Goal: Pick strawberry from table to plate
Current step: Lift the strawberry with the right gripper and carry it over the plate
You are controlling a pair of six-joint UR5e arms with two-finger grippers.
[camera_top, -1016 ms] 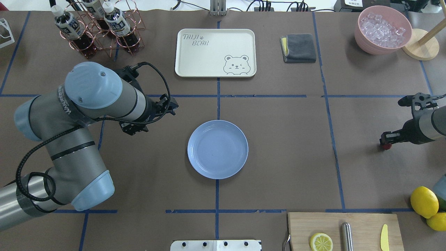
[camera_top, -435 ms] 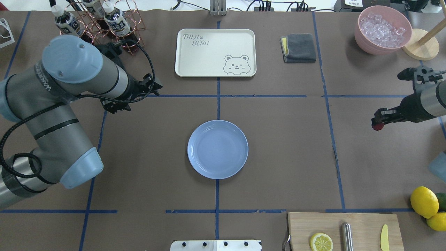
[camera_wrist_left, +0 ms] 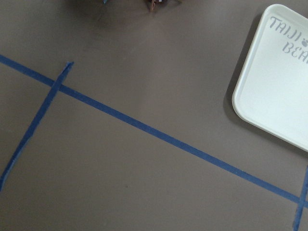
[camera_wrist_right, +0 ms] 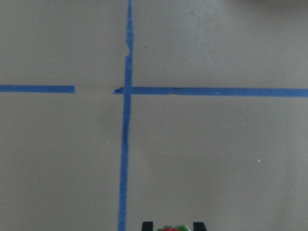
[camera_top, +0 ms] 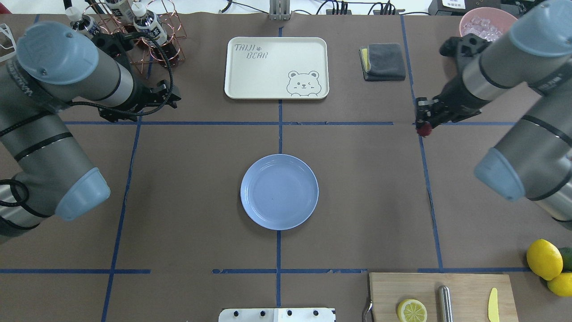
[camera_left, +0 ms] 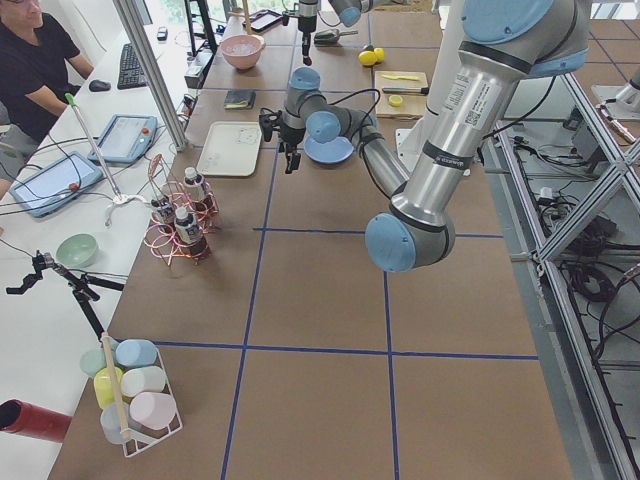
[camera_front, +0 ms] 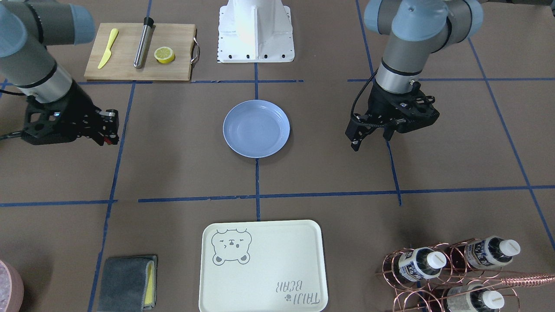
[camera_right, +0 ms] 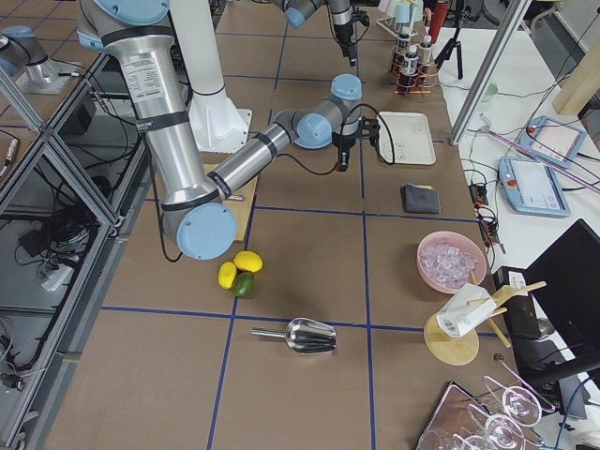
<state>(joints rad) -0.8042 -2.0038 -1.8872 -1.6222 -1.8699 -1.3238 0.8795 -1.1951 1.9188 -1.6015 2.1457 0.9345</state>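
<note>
The right gripper (camera_top: 423, 121) hangs above the tabletop (camera_top: 357, 188), over a crossing of blue tape lines. Its jaws are closed on the strawberry (camera_top: 424, 130), well off to the plate's (camera_top: 279, 192) right. In the wrist view the fruit's green leaves face the camera. It is too small to judge its long axis. The left gripper (camera_front: 370, 139) hovers with its jaws apart, holding nothing.

Both arms aloft — left tool (camera_front: 370, 140) agape, right tool (camera_top: 423, 126) tight on the strawberry (camera_top: 424, 130).
</note>
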